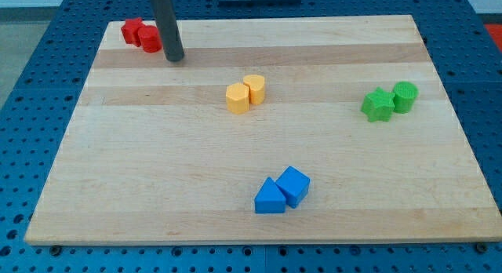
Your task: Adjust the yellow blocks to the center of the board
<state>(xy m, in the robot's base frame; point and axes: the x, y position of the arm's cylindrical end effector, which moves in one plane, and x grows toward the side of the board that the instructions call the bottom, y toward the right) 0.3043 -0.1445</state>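
Note:
Two yellow blocks stand touching near the middle of the wooden board (157, 171), a little toward the view's top: a yellow hexagonal block (237, 98) on the left and a yellow heart-shaped block on the right. My tip (174, 56) is the lower end of the dark rod at the view's top left. It rests on the board well to the left of and above the yellow blocks, just right of the red blocks.
Two red blocks (141, 34) sit at the top left corner, next to my tip. A green star-shaped block (378, 105) and a green cylinder (405, 96) sit at the right. A blue triangular block (270, 198) and a blue cube (293, 185) sit at the bottom centre.

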